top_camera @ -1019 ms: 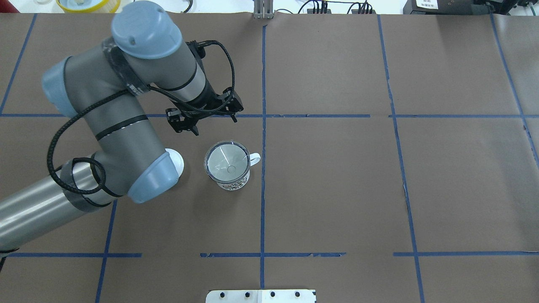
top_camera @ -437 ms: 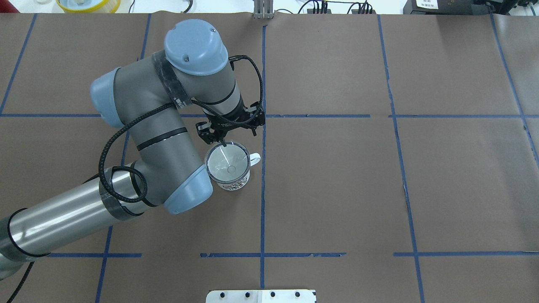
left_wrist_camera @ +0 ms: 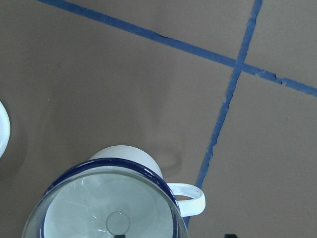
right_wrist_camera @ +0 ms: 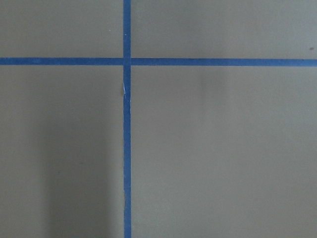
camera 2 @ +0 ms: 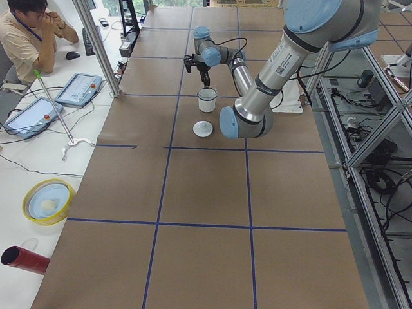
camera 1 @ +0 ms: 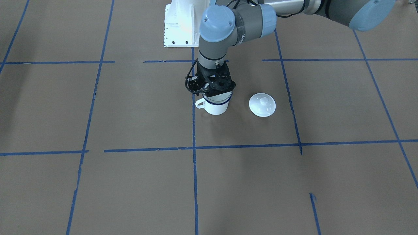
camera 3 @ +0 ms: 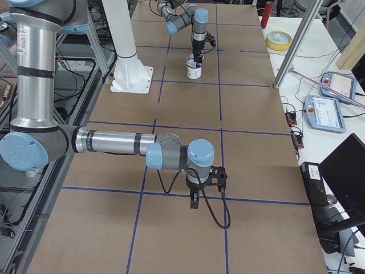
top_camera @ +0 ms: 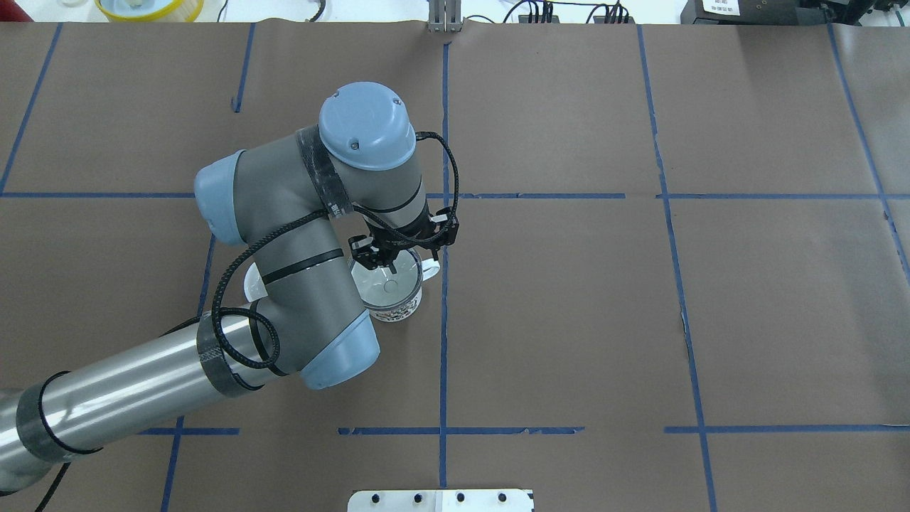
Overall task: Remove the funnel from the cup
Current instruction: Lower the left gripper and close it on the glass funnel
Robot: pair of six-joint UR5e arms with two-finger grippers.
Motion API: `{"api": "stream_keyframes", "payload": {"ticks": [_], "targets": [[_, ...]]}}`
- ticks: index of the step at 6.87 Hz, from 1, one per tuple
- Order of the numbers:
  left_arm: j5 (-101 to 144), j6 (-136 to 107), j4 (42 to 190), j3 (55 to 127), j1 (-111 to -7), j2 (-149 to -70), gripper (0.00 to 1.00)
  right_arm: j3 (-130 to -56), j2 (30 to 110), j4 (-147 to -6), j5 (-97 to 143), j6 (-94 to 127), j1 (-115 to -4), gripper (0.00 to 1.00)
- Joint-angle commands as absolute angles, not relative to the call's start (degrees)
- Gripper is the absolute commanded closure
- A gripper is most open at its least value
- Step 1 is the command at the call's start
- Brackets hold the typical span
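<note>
The cup (camera 1: 215, 107), a white enamel mug with a dark blue rim, stands upright near the table's middle. The clear funnel (top_camera: 387, 284) sits in its mouth, spout down. In the left wrist view the funnel (left_wrist_camera: 109, 208) fills the cup (left_wrist_camera: 124, 151), whose handle points right. My left gripper (top_camera: 391, 264) hangs fingers-down just above the cup's far rim. It is partly closed, with dark fingertips (left_wrist_camera: 228, 236) showing apart at that view's bottom edge. My right gripper (camera 3: 194, 204) hovers over bare table far away. It is open.
A round white domed lid (camera 1: 262, 104) with a knob lies on the table beside the cup, partly under my left arm in the overhead view (top_camera: 250, 281). Brown paper with blue tape lines covers the table. The robot's white base plate (camera 1: 179, 29) is in front of the cup.
My left arm has swung right and toward the cup. The gripper went from back-left of the cup to right over its rim. Cup and funnel have not moved.
</note>
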State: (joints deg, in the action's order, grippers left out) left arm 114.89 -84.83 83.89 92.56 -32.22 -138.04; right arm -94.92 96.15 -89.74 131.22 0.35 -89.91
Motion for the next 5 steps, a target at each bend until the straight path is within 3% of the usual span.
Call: {"api": "stream_keyframes", "payload": {"ticks": [1,5], "targets": [[114.8,-84.5,83.9,92.4,-32.0,-138.7,0.44,-94.9,96.2,-89.7,131.2,0.4,-89.9,0.00],[114.8,-84.2,84.1,91.3,-32.0,-139.4,0.44,-94.9,96.2,-89.7,131.2,0.4,-89.9,0.00]]}}
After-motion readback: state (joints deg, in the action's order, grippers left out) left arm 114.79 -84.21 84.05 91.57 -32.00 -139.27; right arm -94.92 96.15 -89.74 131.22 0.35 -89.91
